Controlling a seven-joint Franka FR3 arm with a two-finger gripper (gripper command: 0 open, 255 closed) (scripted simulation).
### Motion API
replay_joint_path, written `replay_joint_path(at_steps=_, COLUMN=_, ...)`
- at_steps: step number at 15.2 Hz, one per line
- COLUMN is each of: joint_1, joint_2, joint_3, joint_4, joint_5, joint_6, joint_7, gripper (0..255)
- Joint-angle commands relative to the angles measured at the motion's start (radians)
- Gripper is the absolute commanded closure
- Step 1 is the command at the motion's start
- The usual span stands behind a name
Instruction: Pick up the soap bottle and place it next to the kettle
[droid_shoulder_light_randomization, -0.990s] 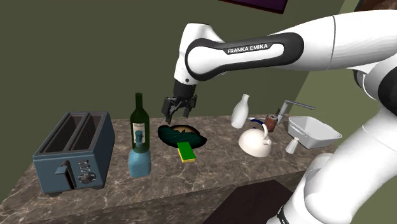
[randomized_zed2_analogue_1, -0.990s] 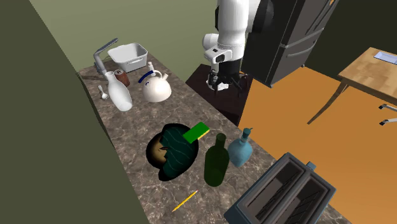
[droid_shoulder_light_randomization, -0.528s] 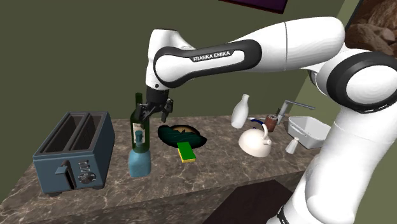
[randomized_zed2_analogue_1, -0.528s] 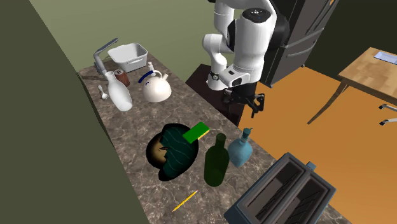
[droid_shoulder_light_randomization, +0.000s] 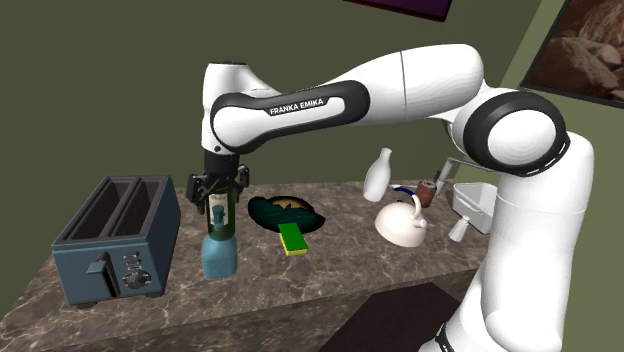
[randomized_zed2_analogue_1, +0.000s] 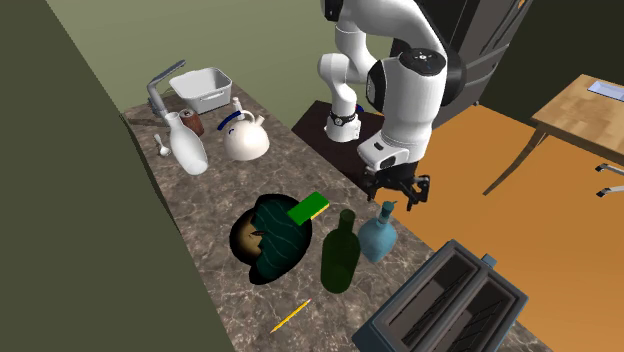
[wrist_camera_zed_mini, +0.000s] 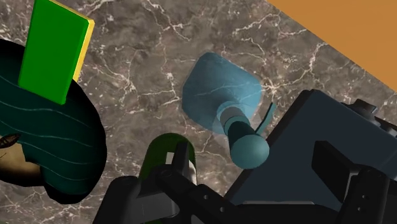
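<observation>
Just below the gripper (randomized_zed2_analogue_1: 397, 197), whose fingers stand wide apart and empty, the blue soap bottle (wrist_camera_zed_mini: 222, 95) sits between green wine bottle (wrist_camera_zed_mini: 167, 156) and toaster (wrist_camera_zed_mini: 305, 146). The arm has swung here from nearer its base, so descent seems next. The wrist view gives pump-to-finger alignment; the shoulder view gives the white kettle (droid_shoulder_light_randomization: 402, 222), well apart.

The black gripper (droid_shoulder_light_randomization: 217, 187) is covering the neck of the dark green bottle (droid_shoulder_light_randomization: 222, 222), and the second exterior view's lower edge is cutting off the grey-blue two-slot toaster (randomized_zed2_analogue_1: 450, 300).
</observation>
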Motion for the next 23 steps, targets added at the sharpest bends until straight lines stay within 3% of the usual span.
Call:
replay_joint_path(at_steps=1, joint_1=0.003, joint_2=0.013, joint_3=-0.001, joint_4=-0.009, joint_5=-0.005, joint_6=0.022, joint_7=0.003, gripper=0)
replay_joint_path(at_steps=11, joint_1=0.005, joint_2=0.026, joint_3=-0.002, joint_4=-0.026, joint_5=-0.009, joint_6=0.051, joint_7=0.006, gripper=0)
replay_joint_path(at_steps=12, joint_1=0.005, joint_2=0.026, joint_3=-0.002, joint_4=-0.026, joint_5=-0.009, joint_6=0.051, joint_7=0.006, gripper=255)
replay_joint_path(at_steps=23, joint_1=0.004, joint_2=0.018, joint_3=-0.001, joint_4=-0.009, joint_5=-0.007, joint_6=0.027, joint_7=0.005, gripper=255)
